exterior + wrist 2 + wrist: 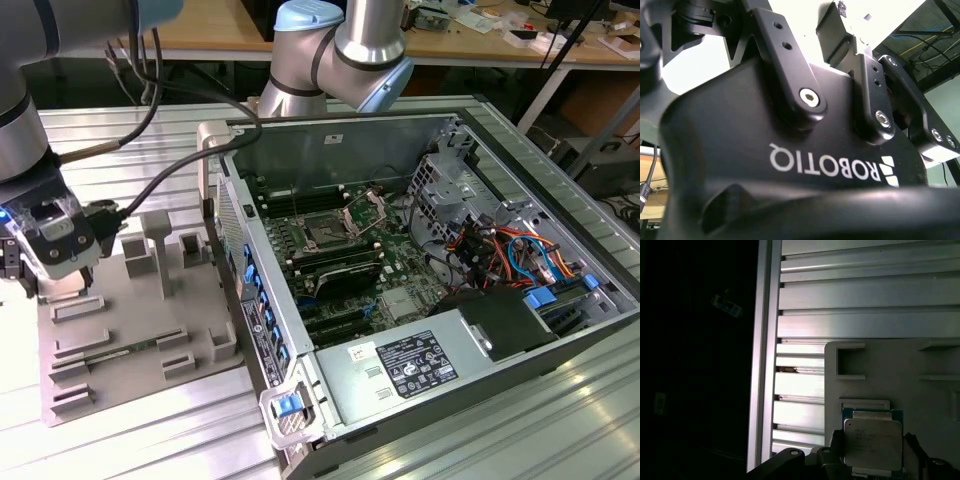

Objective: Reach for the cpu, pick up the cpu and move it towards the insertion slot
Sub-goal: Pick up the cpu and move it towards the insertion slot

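Note:
In the first wrist view the cpu point(872, 442), a small square chip with a pale metal top and a blue-green rim, sits between two dark fingers point(835, 446). My gripper point(873, 449) is shut on it. It hovers just over a raised pocket of the grey tray point(920, 390), partly covering the pocket's rim. In the exterior view my gripper point(20, 278) is above the left end of the grey tray point(130, 320), at the exterior view's left. The insertion slot point(325, 232), a dark square socket with its shiny frame swung up, lies inside the open computer case to the right.
The open computer case point(240, 300) stands right of the tray, its side wall between tray and motherboard. Inside are memory slots point(340, 268), a power supply point(400, 365) and coloured cables point(510, 255). Ribbed aluminium table point(865, 295) lies underneath. The black gripper housing point(740, 130) is close in the second wrist view.

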`<act>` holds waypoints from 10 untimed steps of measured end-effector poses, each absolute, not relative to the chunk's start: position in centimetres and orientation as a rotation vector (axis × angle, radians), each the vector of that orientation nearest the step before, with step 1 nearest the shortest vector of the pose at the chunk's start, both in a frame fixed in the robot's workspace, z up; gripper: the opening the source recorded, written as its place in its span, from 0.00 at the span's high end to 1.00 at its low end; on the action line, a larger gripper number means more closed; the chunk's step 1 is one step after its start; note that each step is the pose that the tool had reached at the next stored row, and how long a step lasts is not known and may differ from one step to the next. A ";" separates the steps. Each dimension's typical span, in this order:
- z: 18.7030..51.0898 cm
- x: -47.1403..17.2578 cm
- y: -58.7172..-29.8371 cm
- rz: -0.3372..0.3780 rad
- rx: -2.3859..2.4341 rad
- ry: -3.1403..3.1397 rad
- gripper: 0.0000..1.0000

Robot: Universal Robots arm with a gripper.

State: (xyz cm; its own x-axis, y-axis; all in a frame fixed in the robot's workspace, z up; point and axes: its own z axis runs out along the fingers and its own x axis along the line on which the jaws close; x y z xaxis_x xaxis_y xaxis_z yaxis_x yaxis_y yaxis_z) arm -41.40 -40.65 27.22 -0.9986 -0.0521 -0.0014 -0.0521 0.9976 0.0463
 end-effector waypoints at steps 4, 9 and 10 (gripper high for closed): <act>27.5 -41.4 -40.7 0.075 -0.082 3.139 0.46; 27.7 -41.4 -40.7 0.078 -0.082 3.139 0.46; 27.8 -41.4 -40.7 0.078 -0.082 3.139 0.46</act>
